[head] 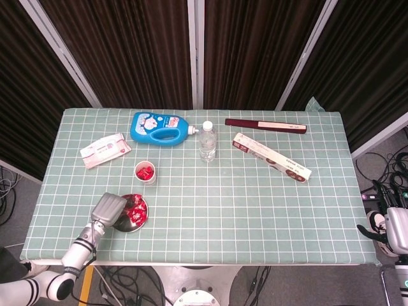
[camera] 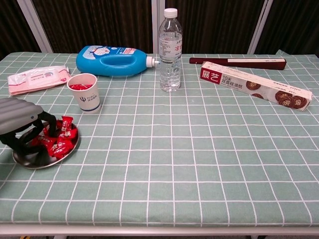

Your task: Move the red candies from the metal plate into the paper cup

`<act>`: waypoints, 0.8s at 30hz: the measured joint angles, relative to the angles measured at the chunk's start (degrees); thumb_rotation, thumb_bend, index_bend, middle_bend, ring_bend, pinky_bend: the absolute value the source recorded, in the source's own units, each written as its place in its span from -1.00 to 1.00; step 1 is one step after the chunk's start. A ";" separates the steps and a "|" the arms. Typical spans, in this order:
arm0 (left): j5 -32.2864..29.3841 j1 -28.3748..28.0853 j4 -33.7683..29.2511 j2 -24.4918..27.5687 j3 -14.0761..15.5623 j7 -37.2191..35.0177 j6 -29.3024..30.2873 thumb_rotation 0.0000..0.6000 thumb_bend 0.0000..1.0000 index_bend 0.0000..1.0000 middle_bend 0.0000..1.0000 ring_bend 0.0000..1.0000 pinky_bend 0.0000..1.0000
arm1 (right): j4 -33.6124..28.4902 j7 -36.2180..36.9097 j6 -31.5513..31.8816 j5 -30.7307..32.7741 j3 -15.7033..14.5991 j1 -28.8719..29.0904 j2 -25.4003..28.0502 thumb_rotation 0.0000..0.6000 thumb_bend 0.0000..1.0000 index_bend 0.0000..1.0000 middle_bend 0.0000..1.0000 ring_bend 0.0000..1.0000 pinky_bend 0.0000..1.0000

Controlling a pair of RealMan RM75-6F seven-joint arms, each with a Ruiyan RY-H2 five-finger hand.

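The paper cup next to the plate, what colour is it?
The paper cup is white with a small dark blue logo, clearest in the chest view.

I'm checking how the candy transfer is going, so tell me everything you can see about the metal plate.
The metal plate is a small, round, shallow dish of shiny silver metal, lying flat on the checked tablecloth near the table's front left corner, just in front of the paper cup. Red candies in wrappers are heaped on its right half. The left hand reaches down over its left half, dark fingers curled into the dish. Whether they grip a candy cannot be told.
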 measured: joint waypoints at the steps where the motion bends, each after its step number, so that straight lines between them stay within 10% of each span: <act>1: 0.06 0.01 0.21 -0.13 0.03 -0.01 -0.06 1.00 -0.35 0.13 0.68 0.85 1.00 | 0.00 0.03 0.01 -0.02 0.00 0.00 0.00 1.00 -0.93 -1.00 -0.72 -1.00 -0.31; 13: 1.21 0.44 -3.36 2.93 -1.79 -5.01 1.46 1.00 -0.29 0.28 0.71 0.86 1.00 | 0.15 0.14 0.03 -0.30 0.02 0.12 -0.05 1.00 -0.93 -1.00 -0.72 -1.00 -0.31; 24: -2.90 -6.73 -7.04 7.02 -11.42 -7.64 -2.79 1.00 -0.29 0.28 0.70 0.86 1.00 | 0.42 0.68 0.23 -0.23 -0.03 -0.11 0.03 1.00 -0.93 -1.00 -0.72 -1.00 -0.31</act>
